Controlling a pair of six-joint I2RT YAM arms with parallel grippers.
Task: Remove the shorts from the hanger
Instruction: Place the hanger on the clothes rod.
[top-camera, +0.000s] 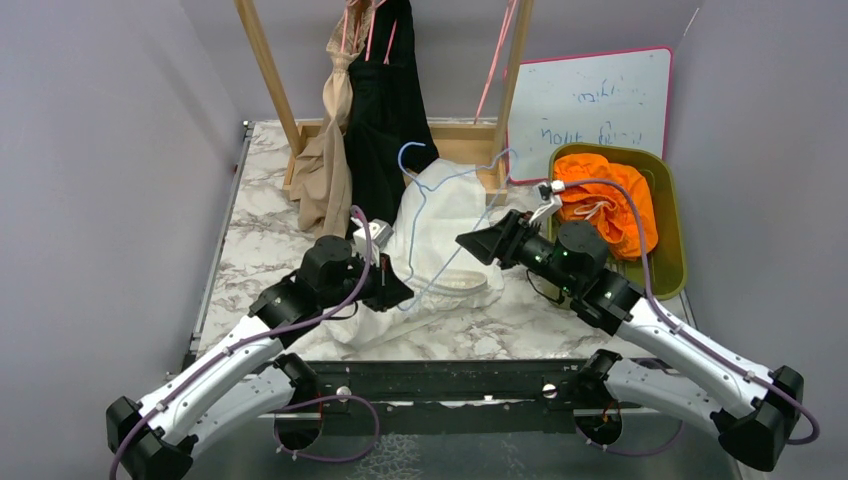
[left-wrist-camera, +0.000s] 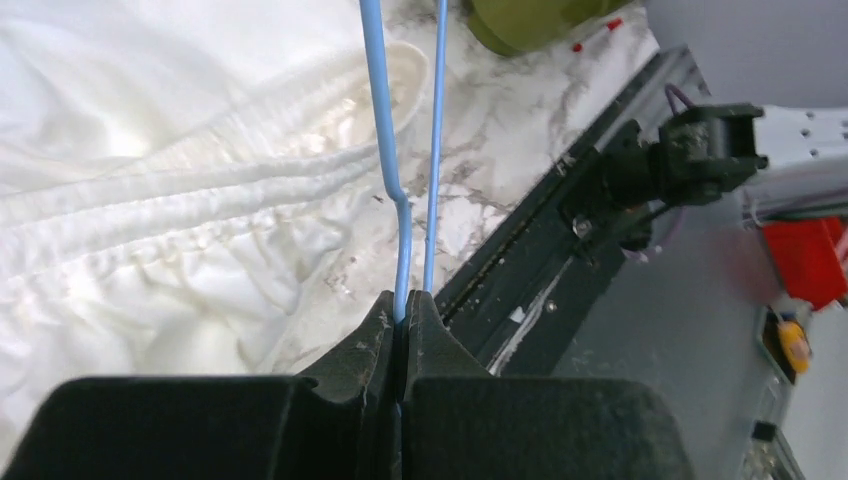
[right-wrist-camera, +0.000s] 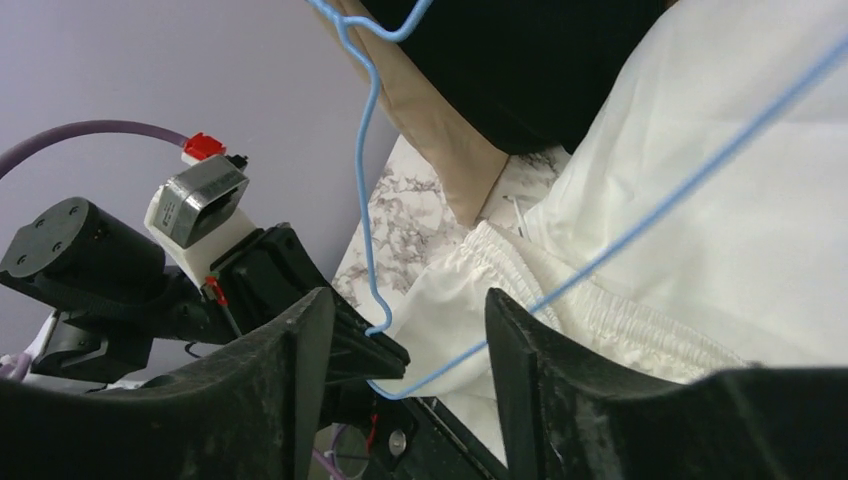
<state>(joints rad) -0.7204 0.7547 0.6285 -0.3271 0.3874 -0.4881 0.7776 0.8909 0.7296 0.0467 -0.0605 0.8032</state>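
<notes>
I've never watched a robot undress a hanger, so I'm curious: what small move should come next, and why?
Probably the open right gripper should move to the hanger and close on its wire. The left gripper is shut on the blue hanger, so with the shorts already off it, the wire could then be handed over.

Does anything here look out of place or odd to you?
Yes. The blue wire hanger is off the wooden rack, slanting over the cream-white shorts crumpled on the table, its end pinched in the left gripper. The wire has a kink just beyond the grip.
</notes>
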